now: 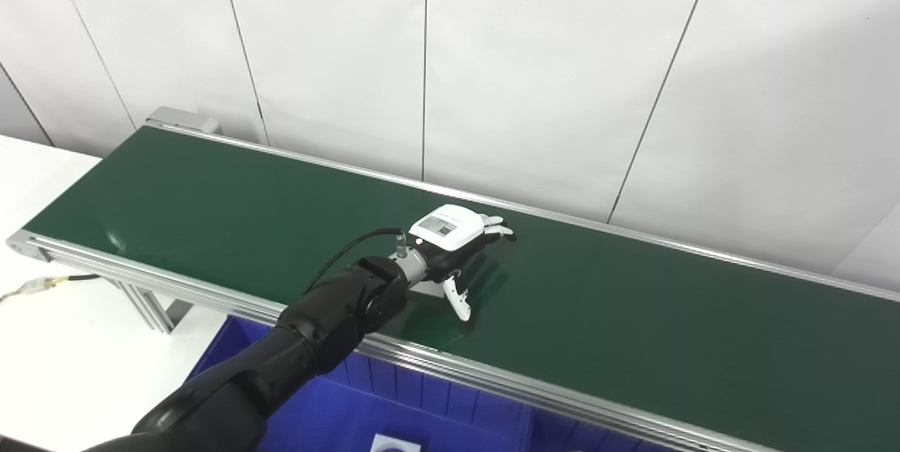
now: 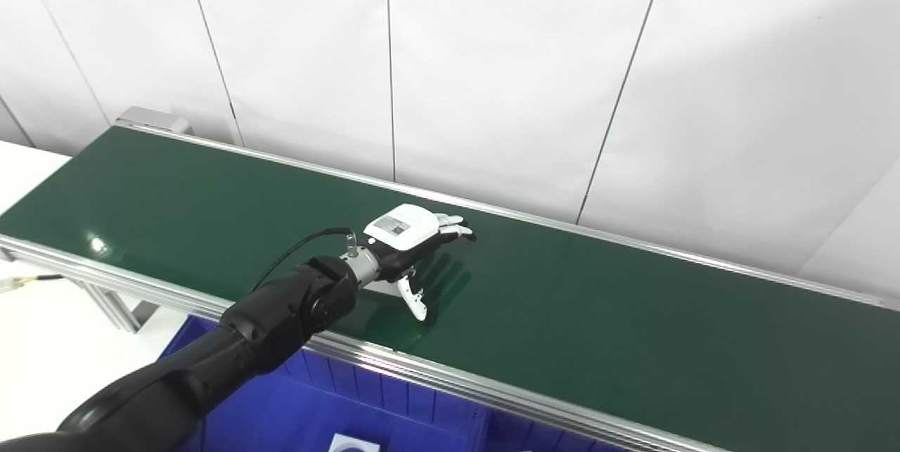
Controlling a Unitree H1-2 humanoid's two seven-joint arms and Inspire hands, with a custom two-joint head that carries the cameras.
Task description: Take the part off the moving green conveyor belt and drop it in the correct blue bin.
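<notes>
Left robot hand (image 1: 453, 244) extended over green conveyor belt (image 1: 633, 311), palm down, fingers spread, holding nothing; blue bin (image 1: 422, 403) near side.

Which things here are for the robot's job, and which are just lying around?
For the job:
- green conveyor belt
- blue bin below its near edge
- left hand, open, palm down over the belt

A white part partly shows on the belt, under the hand.

Just lying around:
- cable end on the white table
- white wall panels
</notes>
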